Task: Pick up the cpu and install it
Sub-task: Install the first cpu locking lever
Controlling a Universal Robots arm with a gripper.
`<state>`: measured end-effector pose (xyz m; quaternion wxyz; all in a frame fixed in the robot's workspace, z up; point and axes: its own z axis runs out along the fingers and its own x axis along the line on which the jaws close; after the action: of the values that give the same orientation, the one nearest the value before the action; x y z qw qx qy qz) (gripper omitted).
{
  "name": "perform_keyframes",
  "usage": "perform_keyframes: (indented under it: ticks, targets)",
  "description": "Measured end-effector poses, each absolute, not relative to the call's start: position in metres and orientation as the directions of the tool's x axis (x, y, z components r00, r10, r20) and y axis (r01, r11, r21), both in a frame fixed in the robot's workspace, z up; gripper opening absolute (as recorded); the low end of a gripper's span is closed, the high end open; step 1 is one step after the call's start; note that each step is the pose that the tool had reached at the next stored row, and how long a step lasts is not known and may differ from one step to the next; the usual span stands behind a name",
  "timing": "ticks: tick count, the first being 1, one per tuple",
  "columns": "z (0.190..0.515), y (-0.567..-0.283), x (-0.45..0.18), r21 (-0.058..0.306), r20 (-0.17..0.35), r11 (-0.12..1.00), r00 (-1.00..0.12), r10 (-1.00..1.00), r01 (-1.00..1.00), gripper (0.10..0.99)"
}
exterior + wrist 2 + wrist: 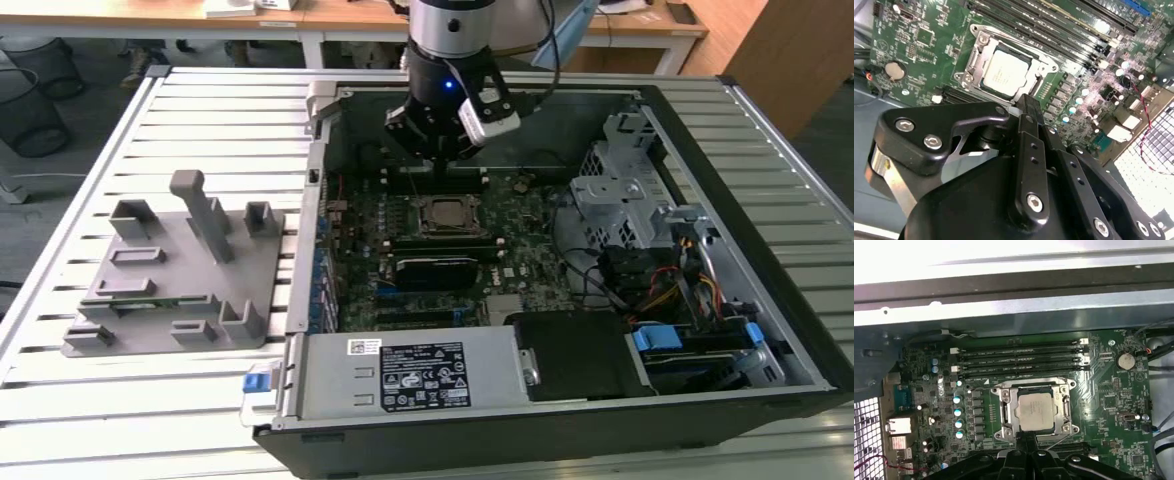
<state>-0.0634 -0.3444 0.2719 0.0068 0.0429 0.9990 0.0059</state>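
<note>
Cpu (1035, 410) seated in the motherboard socket (1004, 412) inside the open case (747, 130), gripper (437, 150) above it, fingers closed, holding nothing.

cpu (1035, 410) in motherboard socket (1004, 410), gripper (435, 160) above case (747, 200)

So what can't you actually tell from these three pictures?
- Gripper fingertips: in both wrist views its own black body covers them; in the exterior view they blur into the dark case.
- Grey fixture slots: contents too small in the exterior view.
</note>
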Motion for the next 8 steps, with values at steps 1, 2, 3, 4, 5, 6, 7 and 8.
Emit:
perform_keyframes:
  ticks: [1,2,3,4,5,6,7,8]
  targets:
    - [0.272,-0.344,-0.066,0.012,-0.014,0.996,-0.996,0.085,0.085,0.106]
    - [0.271,-0.344,-0.068,0.012,-0.015,0.996,-0.996,0.085,0.085,0.106]
    - [0.271,-0.344,-0.071,0.013,-0.017,0.996,-0.996,0.085,0.085,0.106]
    - [0.271,-0.344,-0.074,0.013,-0.018,0.996,-0.996,0.085,0.084,0.106]
    - [0.270,-0.344,-0.076,0.013,-0.019,0.996,-0.996,0.084,0.084,0.106]
    - [0.270,-0.344,-0.079,0.013,-0.020,0.996,-0.996,0.084,0.083,0.106]
    - [0.269,-0.344,-0.081,0.013,-0.021,0.996,-0.996,0.083,0.083,0.106]
    - [0.269,-0.344,-0.083,0.013,-0.022,0.997,-0.996,0.083,0.082,0.106]
